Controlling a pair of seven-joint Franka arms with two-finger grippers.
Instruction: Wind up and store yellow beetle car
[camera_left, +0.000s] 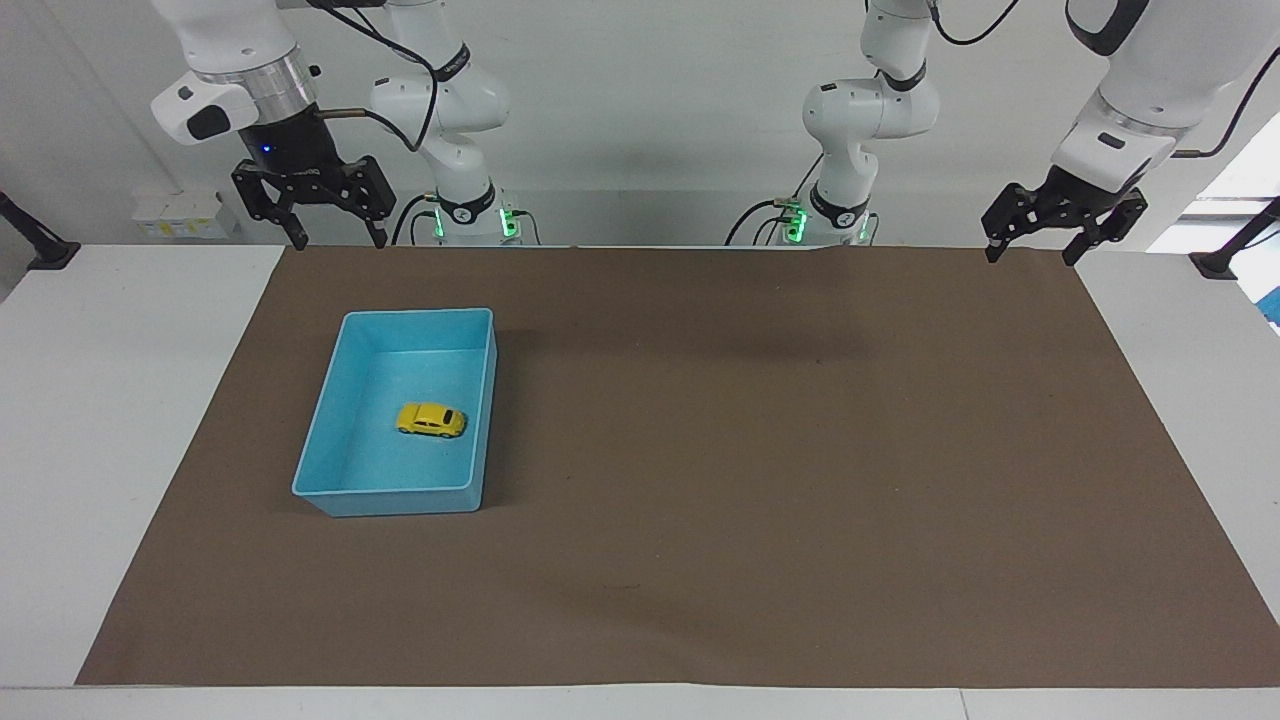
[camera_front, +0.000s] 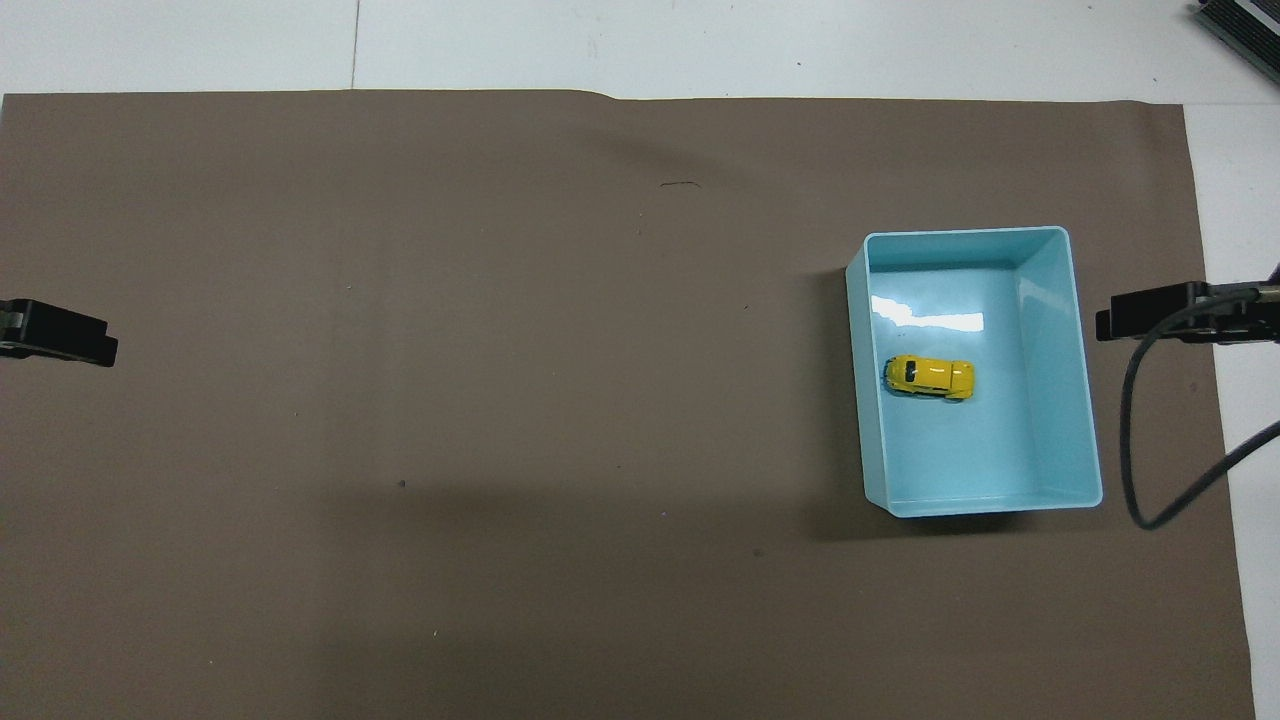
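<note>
The yellow beetle car (camera_left: 431, 420) stands on its wheels inside the light blue tray (camera_left: 400, 500), toward the right arm's end of the table. It also shows in the overhead view (camera_front: 929, 377), near the left wall of the tray (camera_front: 1075, 400). My right gripper (camera_left: 339, 243) is open and empty, raised over the brown mat's edge at the right arm's end, apart from the tray. Its tip shows in the overhead view (camera_front: 1150, 312). My left gripper (camera_left: 1029, 258) is open and empty, waiting raised over the mat's edge at the left arm's end; its tip shows in the overhead view (camera_front: 60, 335).
The brown mat (camera_left: 750, 450) covers most of the white table (camera_left: 120, 400). A black cable (camera_front: 1135, 440) hangs from the right arm beside the tray. Nothing else lies on the mat (camera_front: 500, 350).
</note>
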